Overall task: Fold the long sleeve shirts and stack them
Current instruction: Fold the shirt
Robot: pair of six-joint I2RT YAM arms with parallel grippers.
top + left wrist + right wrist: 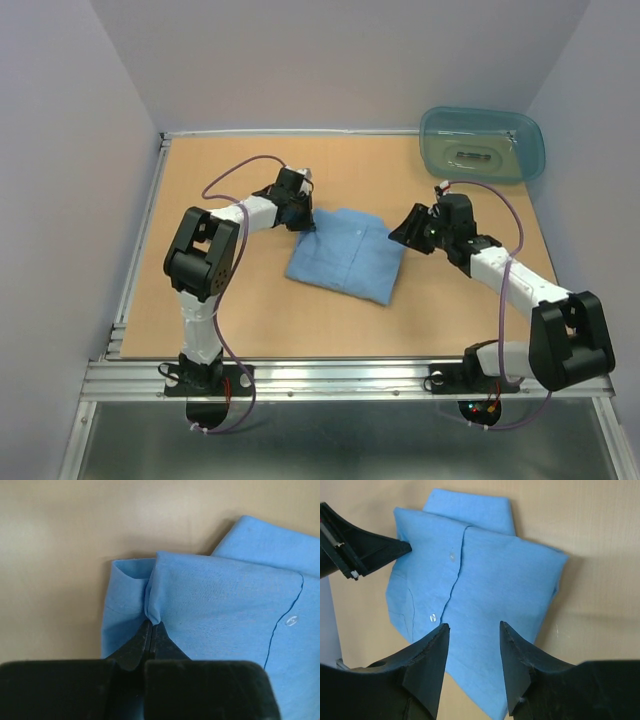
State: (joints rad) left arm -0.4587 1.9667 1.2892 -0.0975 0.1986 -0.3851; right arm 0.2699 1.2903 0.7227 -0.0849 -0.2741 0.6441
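A folded shirt [345, 262] lies in the middle of the desk [240, 320]. The left jaws are closed tight, pinching a fold of cloth at the shirt's far left corner. The right jaws stand partly open at its right edge, holding nothing. A teal tub [482, 145] sits at the far right corner.

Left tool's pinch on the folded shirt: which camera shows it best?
Left wrist. It looks straight down the left tool, shut on a raised fold at the light blue shirt's edge. The top view shows only the tool meeting the shirt's corner, small. The right wrist view shows its tip at that corner from the side.
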